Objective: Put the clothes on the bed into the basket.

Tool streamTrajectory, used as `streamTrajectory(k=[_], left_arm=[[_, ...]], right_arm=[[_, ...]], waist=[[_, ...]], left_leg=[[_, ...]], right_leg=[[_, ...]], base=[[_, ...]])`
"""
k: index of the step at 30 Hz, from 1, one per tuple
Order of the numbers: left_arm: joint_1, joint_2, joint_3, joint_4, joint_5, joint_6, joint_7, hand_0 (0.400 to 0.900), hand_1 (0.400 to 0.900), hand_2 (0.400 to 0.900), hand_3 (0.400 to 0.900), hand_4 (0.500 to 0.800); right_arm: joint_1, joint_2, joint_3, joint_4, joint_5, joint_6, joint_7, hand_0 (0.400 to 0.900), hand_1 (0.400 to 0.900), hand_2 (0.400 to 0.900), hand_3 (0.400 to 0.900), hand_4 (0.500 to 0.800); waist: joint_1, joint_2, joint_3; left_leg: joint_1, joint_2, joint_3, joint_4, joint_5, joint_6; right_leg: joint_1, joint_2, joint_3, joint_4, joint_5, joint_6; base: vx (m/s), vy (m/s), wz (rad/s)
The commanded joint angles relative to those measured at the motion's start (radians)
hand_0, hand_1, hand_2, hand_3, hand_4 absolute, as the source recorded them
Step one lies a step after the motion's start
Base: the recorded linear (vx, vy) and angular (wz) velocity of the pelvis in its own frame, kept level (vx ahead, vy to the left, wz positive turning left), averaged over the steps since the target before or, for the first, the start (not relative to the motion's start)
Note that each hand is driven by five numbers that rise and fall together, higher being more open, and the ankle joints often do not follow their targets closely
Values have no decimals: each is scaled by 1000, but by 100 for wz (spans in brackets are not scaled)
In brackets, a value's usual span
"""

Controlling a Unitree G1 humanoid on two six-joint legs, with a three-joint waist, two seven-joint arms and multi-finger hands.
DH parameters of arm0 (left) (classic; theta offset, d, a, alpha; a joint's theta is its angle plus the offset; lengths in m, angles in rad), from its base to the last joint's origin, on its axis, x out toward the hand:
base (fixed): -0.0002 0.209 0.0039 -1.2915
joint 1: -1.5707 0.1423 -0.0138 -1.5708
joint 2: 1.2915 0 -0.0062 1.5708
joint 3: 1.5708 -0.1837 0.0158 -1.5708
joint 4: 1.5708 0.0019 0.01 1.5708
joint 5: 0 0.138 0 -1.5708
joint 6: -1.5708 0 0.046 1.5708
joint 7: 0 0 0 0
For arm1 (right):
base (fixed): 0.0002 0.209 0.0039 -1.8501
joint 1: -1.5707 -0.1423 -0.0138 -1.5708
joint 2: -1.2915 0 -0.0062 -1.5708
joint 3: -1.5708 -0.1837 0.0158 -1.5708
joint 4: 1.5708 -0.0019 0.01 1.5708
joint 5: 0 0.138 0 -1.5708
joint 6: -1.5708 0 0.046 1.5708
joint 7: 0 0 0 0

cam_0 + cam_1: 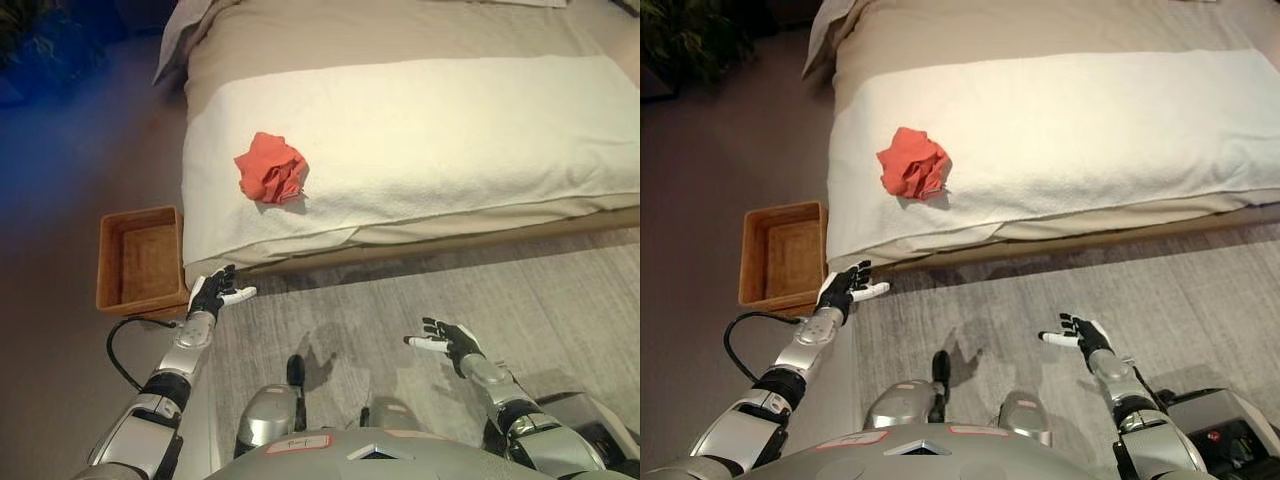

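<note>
Red clothes (271,168) crumpled near left edge of bed (450,120), just above empty basket (140,258). Left robot hand (216,293) and right robot hand (448,342) spread apart, holding nothing, poised to reach.

We see the cloth (270,168) as a soft, matt red fabric, crumpled into creases. It lies on a white blanket (450,140) with a nubbly, towel-like pile, over a smooth beige sheet (380,30) on the bed. The basket (140,258) looks woven, of matt brown wicker. The rug (400,300) is grey with a streaked, low pile; the floor (60,200) beside it looks like plain matt carpet.
</note>
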Motion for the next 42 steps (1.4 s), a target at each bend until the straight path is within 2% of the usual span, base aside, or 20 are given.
streamTrajectory(k=[1, 3, 5, 9, 14, 15, 16, 17, 18, 19, 21, 22, 24, 25, 26, 27, 28, 29, 33, 42], left_arm=[[-63, 41, 66, -85, 13, -60, 19, 900, 900, 900, 900, 800], [-80, 36, 63, -66, 15, -62, 19, 900, 900, 900, 900, 800], [-88, 31, 59, -63, 20, -66, 15, 900, 900, 900, 900, 800], [-97, 23, 66, -30, 36, -67, 11, 900, 900, 900, 900, 800], [-81, 14, 70, -27, 47, -62, 4, 900, 900, 900, 900, 800], [-77, 10, 66, -37, 45, -59, 0, 900, 900, 900, 900, 800], [-76, 10, 66, -37, 45, -58, 0, 900, 900, 900, 900, 800], [-82, 15, 57, -28, 62, -50, 2, 900, 900, 900, 900, 800], [-82, 12, 50, -24, 67, -46, -1, 900, 900, 900, 900, 800], [-90, 6, 40, -14, 62, -48, 2, 900, 900, 900, 900, 800], [-120, -1, 10, 3, 74, -50, 1, 900, 900, 900, 900, 800], [-137, 1, -7, 15, 113, -49, 13, 900, 900, 900, 900, 800], [-181, -2, -35, 46, 144, -45, 46, 900, 900, 900, 900, 800], [-214, 1, -46, 79, 201, -37, 108, 900, 900, 900, 900, 800], [-248, 0, -66, 92, 230, -32, 132, 900, 900, 900, 900, 800], [-287, 4, -92, 110, 289, -24, 167, 900, 900, 900, 900, 800], [-298, 3, -101, 119, 317, -23, 183, 900, 900, 900, 900, 800], [-317, 3, -101, 134, 353, -15, 226, 900, 900, 900, 900, 800], [-368, -8, -80, 180, 382, -6, 325, 900, 900, 900, 900, 800], [-377, 21, -40, 174, 441, 29, 395, 900, 900, 900, 900, 800]], right_arm=[[-27, -73, -14, -18, -4, -28, -3, 900, 900, 900, 900, 800], [-21, -72, -24, 6, 6, -29, -4, 900, 900, 900, 900, 800], [0, -73, -40, 17, 6, -31, -3, 900, 900, 900, 900, 800], [35, -70, -74, 32, 14, -30, -2, 900, 900, 900, 900, 800], [58, -68, -92, 25, 20, -28, 3, 900, 900, 900, 900, 800], [63, -70, -96, 20, 24, -29, 7, 900, 900, 900, 900, 800], [64, -71, -96, 20, 24, -29, 7, 900, 900, 900, 900, 800], [72, -71, -97, 10, 28, -27, 13, 900, 900, 900, 900, 800], [71, -71, -93, 14, 37, -30, 15, 900, 900, 900, 900, 800], [64, -76, -87, 21, 35, -34, 11, 900, 900, 900, 900, 800], [54, -93, -69, 10, 35, -36, 10, 900, 900, 900, 900, 800], [51, -101, -72, 11, 40, -38, 6, 900, 900, 900, 900, 800], [36, -110, -69, 39, 44, -37, -15, 900, 900, 900, 900, 800], [27, -113, -67, 47, 49, -42, -26, 900, 900, 900, 900, 800], [16, -117, -61, 43, 52, -46, -35, 900, 900, 900, 900, 800], [10, -119, -60, 47, 54, -50, -47, 900, 900, 900, 900, 800], [14, -114, -61, 48, 55, -57, -50, 900, 900, 900, 900, 800], [14, -110, -56, 58, 45, -61, -65, 900, 900, 900, 900, 800], [17, -86, -44, 92, 40, -66, -83, 900, 900, 900, 900, 800], [55, -53, -40, 127, 38, -63, -75, 900, 900, 900, 900, 800]], waist=[[-33, 11, 15], [-65, 2, 33], [-102, -16, 40], [-153, -28, 32], [-170, -35, 14], [-175, -35, 1], [-176, -34, 1], [-180, -32, -16], [-195, -33, -27], [-199, -22, -26], [-204, -30, -19], [-203, -33, -11], [-192, -47, 1], [-165, -51, 9], [-156, -64, 22], [-162, -65, 36], [-167, -63, 39], [-167, -59, 42], [-178, -59, 43], [-190, -56, 16]], left_leg=[[-39, 7, -60, 87, -34, -66], [0, -11, -90, 89, -60, -72], [64, -32, -121, 71, -93, -84], [169, -35, -173, 29, -145, -100], [247, -22, -209, 31, -189, -112], [276, -4, -228, 43, -196, -125], [277, -2, -229, 43, -197, -125], [292, 27, -237, 58, -204, -143], [300, 45, -237, 71, -199, -155], [288, 61, -239, 126, -178, -177], [196, 62, -252, 318, -121, -199], [156, 67, -243, 365, -102, -205], [74, 72, -224, 276, -115, -198], [6, 64, -232, 227, -125, -192], [-48, 63, -218, 223, -114, -194], [-67, 83, -168, 236, -112, -194], [-50, 88, -144, 218, -116, -193], [-37, 86, -132, 182, -118, -188], [-18, 82, -92, 127, -113, -183], [74, 93, -16, 60, -131, -184]], right_leg=[[-60, -46, 23, -247, 307, -34], [-106, -25, 56, -336, 296, -23], [-129, -4, 87, -490, 319, 7], [-171, 22, 89, -694, 389, 52], [-159, 33, 55, -707, 428, 66], [-159, 36, 52, -661, 431, 61], [-159, 37, 50, -658, 428, 61], [-159, 38, 18, -630, 388, 44], [-145, 61, 26, -622, 373, 31], [-134, 83, 29, -605, 350, 20], [-102, 96, 29, -602, 325, -13], [-85, 100, 16, -601, 311, -24], [-60, 85, 13, -618, 288, -23], [-36, 83, 27, -631, 273, -22], [-31, 70, 31, -634, 277, -25], [-35, 68, 29, -631, 272, -27], [-44, 79, 30, -629, 270, -28], [-54, 89, 33, -631, 268, -28], [-84, 85, 43, -651, 288, -23], [-81, 93, 71, -685, 303, -7]], base=[[264, 19, 33], [299, -53, 51], [372, -66, 52], [379, -47, 52], [311, -57, 29], [361, -84, 39], [420, -142, 45], [342, -155, 55], [418, -177, 51], [312, -138, 50], [215, -142, 41], [134, -110, 35], [104, -21, -5], [124, -22, -27], [109, -38, -17], [0, 0, 0], [23, 5, -14], [19, 22, -24], [-15, 36, -28], [42, 13, -31]])
